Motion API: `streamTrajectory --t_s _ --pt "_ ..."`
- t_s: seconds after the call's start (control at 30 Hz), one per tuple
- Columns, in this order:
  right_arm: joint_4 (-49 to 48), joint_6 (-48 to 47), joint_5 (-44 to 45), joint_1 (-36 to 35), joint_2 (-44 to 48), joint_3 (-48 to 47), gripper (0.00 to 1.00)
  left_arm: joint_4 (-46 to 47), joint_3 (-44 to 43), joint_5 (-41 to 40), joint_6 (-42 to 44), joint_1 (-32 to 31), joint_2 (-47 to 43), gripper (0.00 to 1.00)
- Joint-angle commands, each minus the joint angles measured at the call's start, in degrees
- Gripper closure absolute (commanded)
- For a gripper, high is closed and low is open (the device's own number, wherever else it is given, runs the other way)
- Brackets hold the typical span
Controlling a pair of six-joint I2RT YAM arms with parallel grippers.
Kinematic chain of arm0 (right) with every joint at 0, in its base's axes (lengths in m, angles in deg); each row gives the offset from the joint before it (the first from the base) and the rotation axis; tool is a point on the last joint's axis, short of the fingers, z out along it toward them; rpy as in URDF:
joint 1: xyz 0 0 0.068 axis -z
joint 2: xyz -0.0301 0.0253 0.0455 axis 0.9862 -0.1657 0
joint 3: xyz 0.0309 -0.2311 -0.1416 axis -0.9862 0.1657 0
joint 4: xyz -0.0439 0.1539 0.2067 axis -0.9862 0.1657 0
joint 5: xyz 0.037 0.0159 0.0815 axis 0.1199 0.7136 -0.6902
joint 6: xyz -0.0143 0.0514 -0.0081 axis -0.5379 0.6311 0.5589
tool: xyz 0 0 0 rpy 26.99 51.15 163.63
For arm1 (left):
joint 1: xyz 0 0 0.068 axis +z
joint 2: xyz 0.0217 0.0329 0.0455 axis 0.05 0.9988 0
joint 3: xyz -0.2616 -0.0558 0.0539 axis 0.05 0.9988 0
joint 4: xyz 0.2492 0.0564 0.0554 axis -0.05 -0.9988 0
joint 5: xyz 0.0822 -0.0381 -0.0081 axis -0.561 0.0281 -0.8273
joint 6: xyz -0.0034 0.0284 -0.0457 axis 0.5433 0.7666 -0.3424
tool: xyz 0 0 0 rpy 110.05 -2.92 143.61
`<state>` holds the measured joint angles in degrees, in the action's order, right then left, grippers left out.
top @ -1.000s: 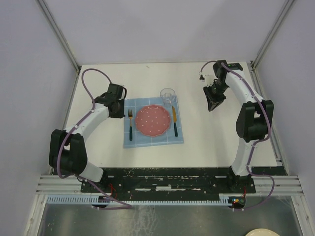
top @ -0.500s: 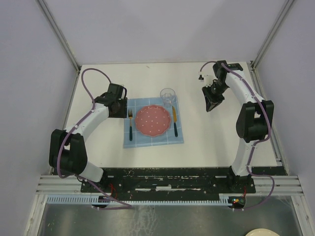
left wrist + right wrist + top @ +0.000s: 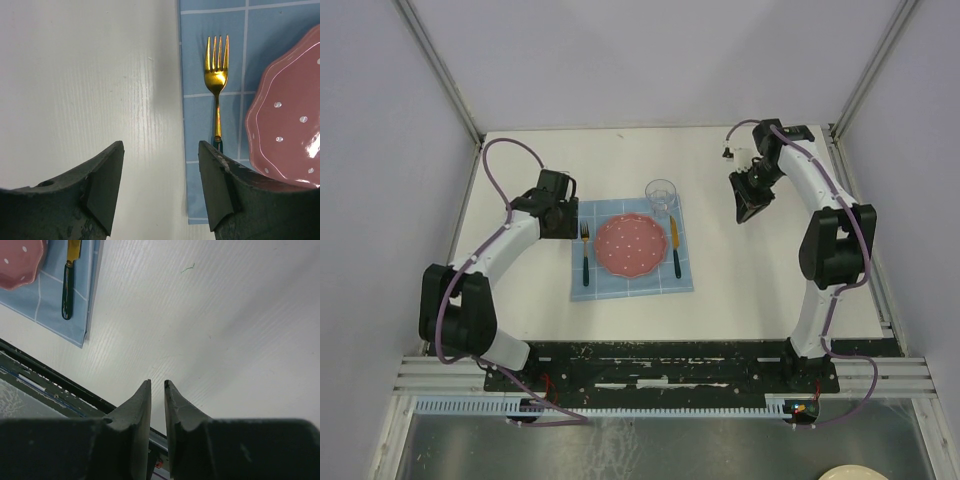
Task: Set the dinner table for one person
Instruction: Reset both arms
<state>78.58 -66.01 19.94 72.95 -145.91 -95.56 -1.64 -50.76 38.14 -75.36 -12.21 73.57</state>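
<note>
Fork [image 3: 216, 75] on placemat [image 3: 630, 285] left of plate [image 3: 632, 245], as a setting wants; left gripper [image 3: 160, 187] beside it, wide and empty. Right gripper [image 3: 158, 395] narrow, empty, over bare dinner table [image 3: 770, 280] right of plate.

We see bright, even, diffuse light with only faint shadows on the dinner table [image 3: 620, 160]. Glare streaks the white surface in both wrist views and glints on the pink plate [image 3: 290, 125]. The near fingers [image 3: 100, 200] look soft, and the overhead view bends slightly at its edges
</note>
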Motion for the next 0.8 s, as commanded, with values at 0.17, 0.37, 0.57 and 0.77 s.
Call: streamTrajectory --t_s 0.17,0.37,0.57,0.77 --pt "1.04 -1.16 -3.23 -4.05 -4.17 -3.17 0.75 6.09 -4.26 0.75 0.84 0.4 8.08 0.33" --pt "0.89 -1.8 0.29 -4.12 -2.76 -2.94 0.76 9.39 -12.87 -0.36 2.28 0.35 17.82 0.34" --pt "-1.46 -2.03 2.61 -4.1 1.63 4.49 0.77 9.41 -20.05 -0.34 1.86 0.57 21.92 0.36" --pt "-2.57 -2.01 4.52 -3.77 4.57 7.4 0.78 9.74 -22.57 0.09 1.93 1.74 25.36 0.37"
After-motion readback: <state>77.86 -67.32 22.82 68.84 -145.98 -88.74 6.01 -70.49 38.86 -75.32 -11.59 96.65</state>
